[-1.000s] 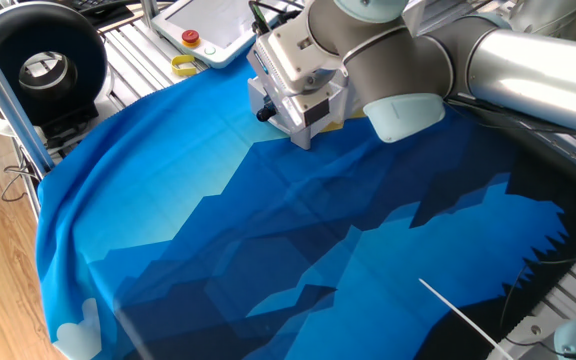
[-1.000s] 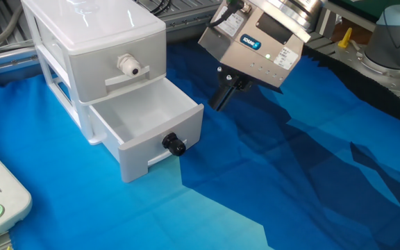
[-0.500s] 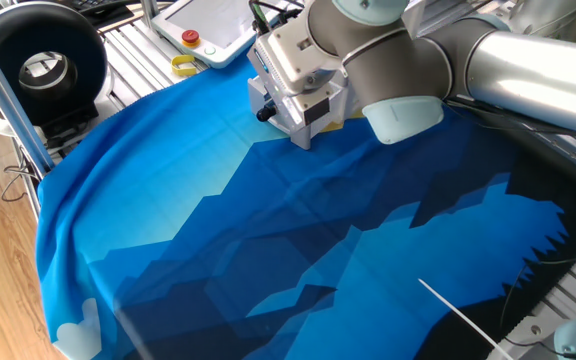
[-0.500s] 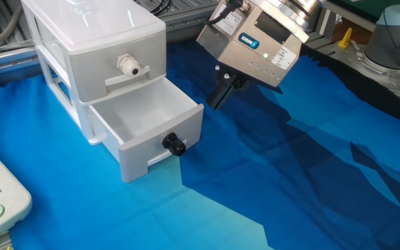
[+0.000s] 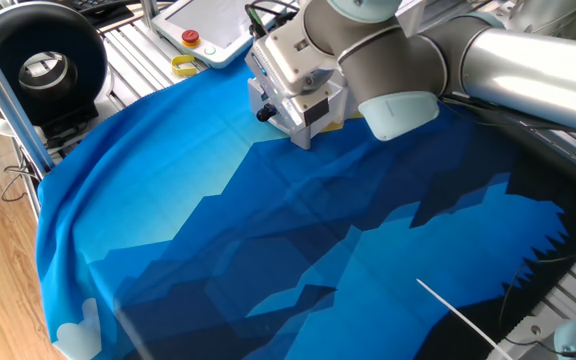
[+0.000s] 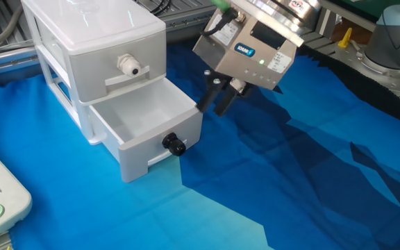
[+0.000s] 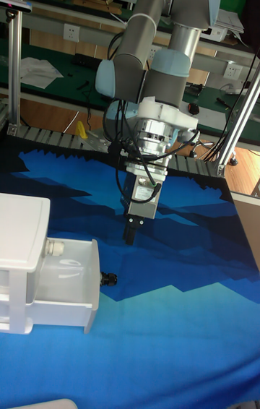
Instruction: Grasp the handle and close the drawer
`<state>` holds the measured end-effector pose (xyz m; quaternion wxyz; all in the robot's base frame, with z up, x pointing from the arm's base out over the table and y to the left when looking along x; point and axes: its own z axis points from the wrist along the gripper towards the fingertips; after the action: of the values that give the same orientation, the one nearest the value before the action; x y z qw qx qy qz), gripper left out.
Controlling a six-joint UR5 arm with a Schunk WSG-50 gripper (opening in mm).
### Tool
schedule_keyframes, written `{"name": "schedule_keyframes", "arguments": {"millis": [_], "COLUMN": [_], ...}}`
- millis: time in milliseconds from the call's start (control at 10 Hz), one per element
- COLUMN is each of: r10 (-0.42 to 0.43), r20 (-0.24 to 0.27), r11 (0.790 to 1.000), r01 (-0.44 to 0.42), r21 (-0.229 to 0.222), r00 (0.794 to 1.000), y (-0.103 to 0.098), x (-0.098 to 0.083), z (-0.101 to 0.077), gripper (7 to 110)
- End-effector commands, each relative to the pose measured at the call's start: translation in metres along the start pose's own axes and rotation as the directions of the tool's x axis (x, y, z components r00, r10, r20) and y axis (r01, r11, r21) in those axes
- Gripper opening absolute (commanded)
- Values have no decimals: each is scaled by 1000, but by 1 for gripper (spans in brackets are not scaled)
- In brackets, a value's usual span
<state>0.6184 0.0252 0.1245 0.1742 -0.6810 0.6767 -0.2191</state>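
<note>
Your gripper (image 6: 216, 101) hangs above the blue cloth (image 6: 290, 173), fingers parted and empty, just beside the drawer (image 6: 148, 128). That drawer stands pulled out of the white cabinet (image 6: 92, 42), its handle (image 6: 174, 145) untouched on the front panel.

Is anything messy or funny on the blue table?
The bottom drawer of the little white cabinet sticks out open and empty, while the top drawer is shut. The claw hangs near it, not touching the black knob. The blue cloth is wrinkled.
</note>
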Motion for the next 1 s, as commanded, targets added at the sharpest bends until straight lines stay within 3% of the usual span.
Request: {"name": "schedule_keyframes", "arguments": {"millis": [0, 400, 800, 900], "r10": [8, 1, -23, -22], "r20": [2, -19, 16, 4], "r11": [1000, 997, 998, 997], "r01": [-8, 0, 22, 22], "r21": [12, 71, 63, 72], "r00": [1000, 1000, 1000, 1000], "y": [-3, -12, -21, -23], "x": [2, 8, 7, 10], "z": [18, 38, 56, 58], "gripper": [44, 44, 44, 44]}}
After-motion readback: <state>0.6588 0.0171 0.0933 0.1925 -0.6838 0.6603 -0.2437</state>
